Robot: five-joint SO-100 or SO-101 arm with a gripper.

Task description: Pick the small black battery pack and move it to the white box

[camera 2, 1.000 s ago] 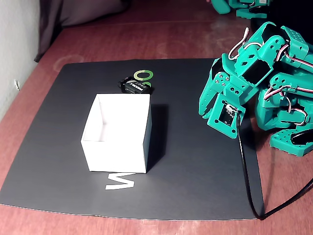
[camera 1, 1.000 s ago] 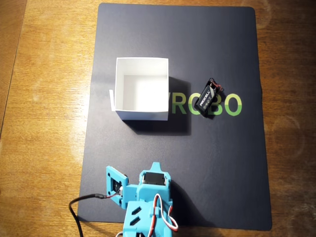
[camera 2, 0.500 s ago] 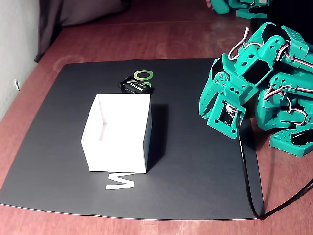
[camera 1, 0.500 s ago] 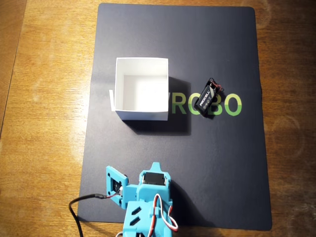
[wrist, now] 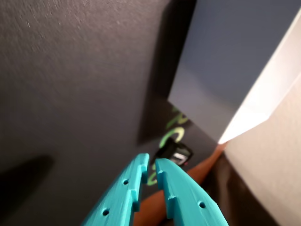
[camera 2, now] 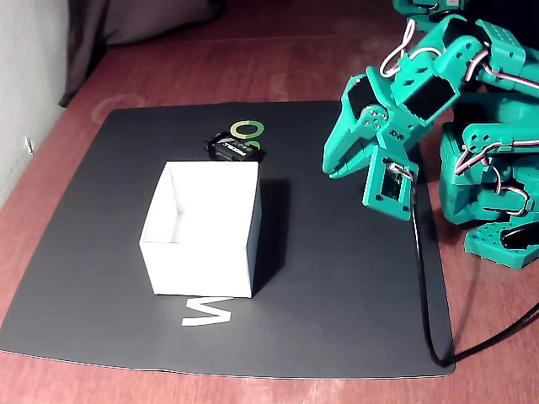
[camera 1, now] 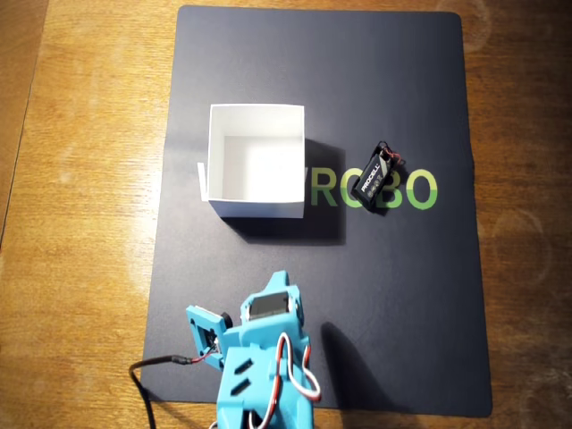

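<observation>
Two teal fingers of the gripper (wrist: 151, 162) sit nearly together, holding nothing, raised above the dark mat (camera 1: 402, 304). Beyond the tips, the small black battery pack (camera 1: 376, 175) lies on the mat's green lettering, well apart from the gripper, right of the white box (camera 1: 256, 162) in the overhead view.

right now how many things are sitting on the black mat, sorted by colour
white: 1, the box
black: 1, the battery pack
total: 2, both resting on the mat
</observation>
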